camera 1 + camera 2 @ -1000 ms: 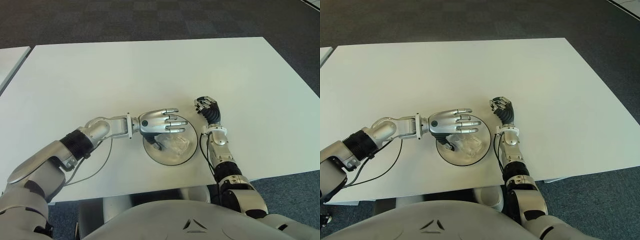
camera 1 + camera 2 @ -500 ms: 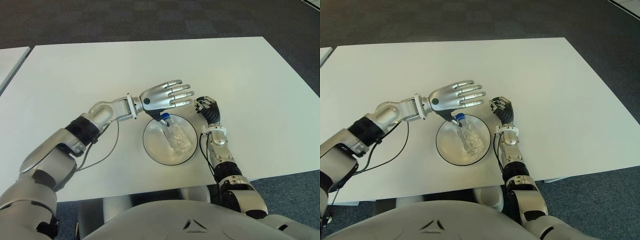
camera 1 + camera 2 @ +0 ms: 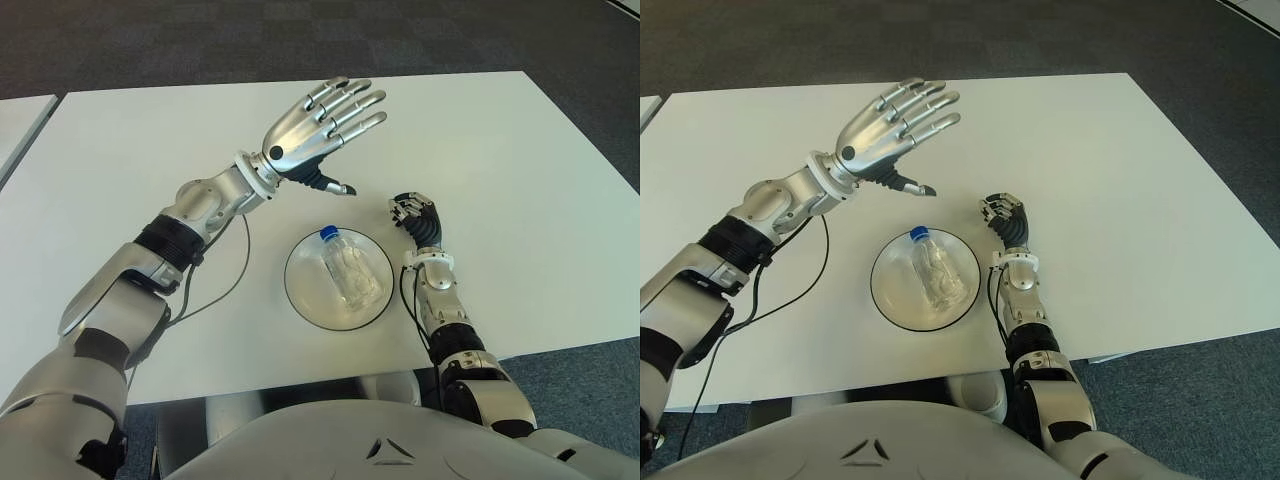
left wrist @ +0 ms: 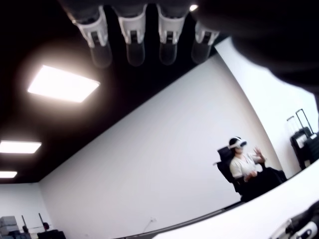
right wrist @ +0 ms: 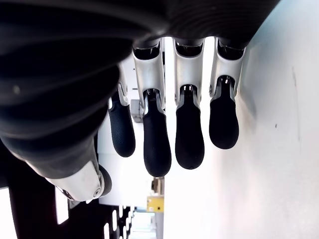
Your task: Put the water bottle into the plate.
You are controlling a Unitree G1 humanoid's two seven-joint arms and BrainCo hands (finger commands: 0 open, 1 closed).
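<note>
We see a broad white rectangular tabletop [image 3: 520, 170] over dark carpeted floor [image 3: 200, 40]. Directly on it, near the front edge and a little right of centre, lies a round white plate with a dark rim [image 3: 303, 292]. A thin black cable [image 3: 222, 290] loops along the left arm, left of the plate.

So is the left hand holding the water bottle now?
No, the left hand is open above the table; the water bottle lies in the plate.
</note>
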